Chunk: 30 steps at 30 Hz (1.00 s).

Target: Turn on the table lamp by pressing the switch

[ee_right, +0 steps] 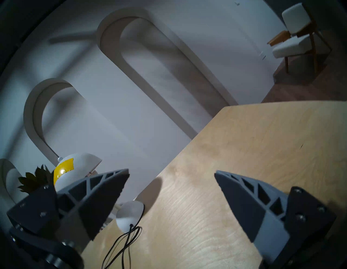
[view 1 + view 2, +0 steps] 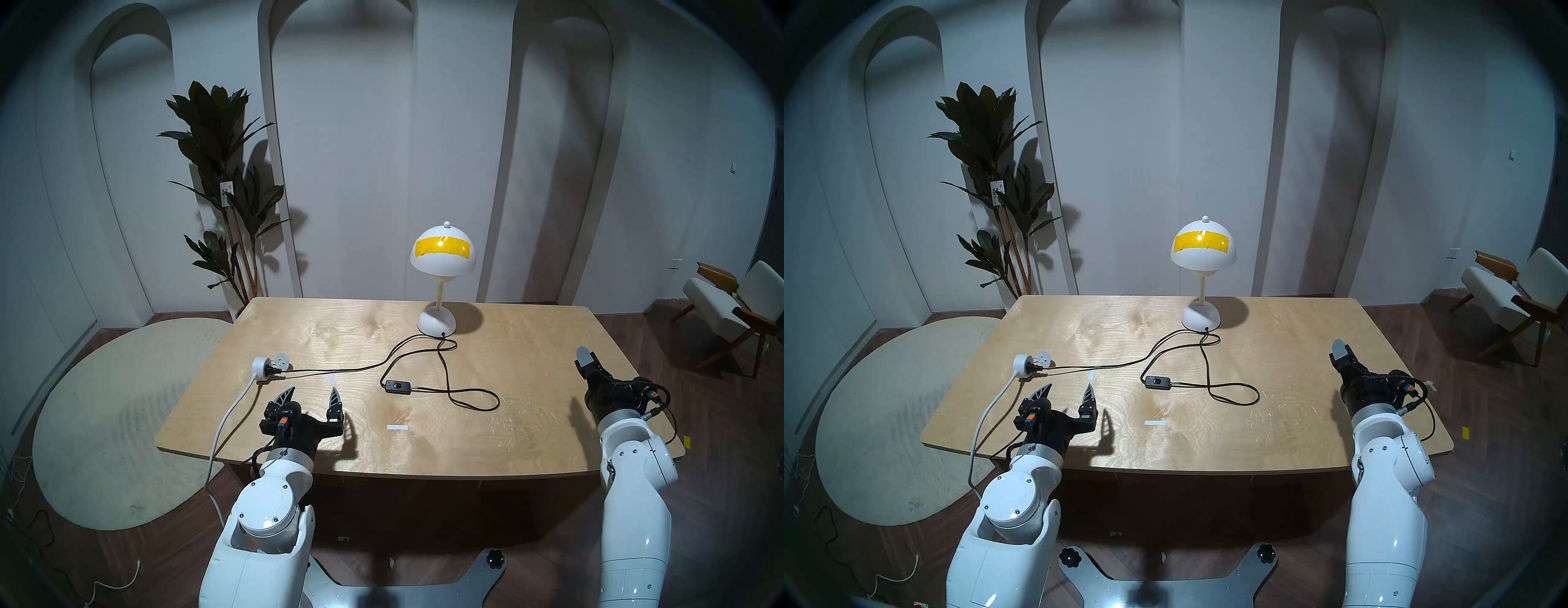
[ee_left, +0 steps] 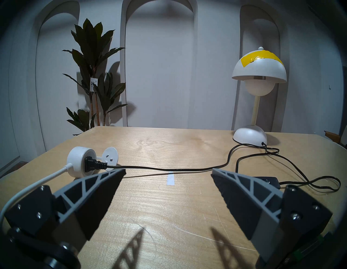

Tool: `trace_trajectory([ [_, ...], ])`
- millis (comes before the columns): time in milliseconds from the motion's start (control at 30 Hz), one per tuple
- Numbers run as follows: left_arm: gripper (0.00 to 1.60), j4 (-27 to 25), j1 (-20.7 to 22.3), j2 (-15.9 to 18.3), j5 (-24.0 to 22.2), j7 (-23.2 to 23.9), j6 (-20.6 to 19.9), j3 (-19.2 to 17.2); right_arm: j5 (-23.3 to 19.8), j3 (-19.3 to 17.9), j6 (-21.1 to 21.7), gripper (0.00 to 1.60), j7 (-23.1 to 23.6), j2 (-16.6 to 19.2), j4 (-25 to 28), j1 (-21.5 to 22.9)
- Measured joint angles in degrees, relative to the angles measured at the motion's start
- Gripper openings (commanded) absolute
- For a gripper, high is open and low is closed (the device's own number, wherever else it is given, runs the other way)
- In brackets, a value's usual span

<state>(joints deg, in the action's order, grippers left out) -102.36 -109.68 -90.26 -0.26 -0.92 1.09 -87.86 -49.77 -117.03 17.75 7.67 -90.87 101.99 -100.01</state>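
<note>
1. Head left view: table lamp (image 2: pixel 443 278) stood unlit at the far centre of the bench (image 2: pixel 530 424). Switch (image 2: pixel 398 387) lay flat mid-bench on the black cord (image 2: pixel 339 369). Left tool (image 2: pixel 312 395) hung released, near-left of the switch, apart from it.
2. Head right view: right tool (image 2: pixel 1340 350) hovered far right; released or clenched, cannot tell here.
3. Left wrist view: socket adapter (image 3: pixel 82 163) lay left; the switch was mostly hidden behind the right finger.
4. Right wrist view: right tool (image 1: pixel 171 174) gaped, empty.
5. Judgement: approach stage, with the press not begun. Next: bring one fingertip over the rocker and push down.
</note>
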Motion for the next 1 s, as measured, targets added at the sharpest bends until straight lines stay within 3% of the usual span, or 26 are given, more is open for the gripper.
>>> trace_trajectory([
  [267,1.6,0.0,0.0,0.0,0.0,0.0,0.0,0.0,-1.1,-0.6,0.9,1.6,4.0,1.4,-3.5,-0.5],
  [1000,1.6,0.0,0.0,0.0,0.0,0.0,0.0,0.0,1.0,0.7,-1.8,1.6,6.3,1.7,-1.3,-1.5],
])
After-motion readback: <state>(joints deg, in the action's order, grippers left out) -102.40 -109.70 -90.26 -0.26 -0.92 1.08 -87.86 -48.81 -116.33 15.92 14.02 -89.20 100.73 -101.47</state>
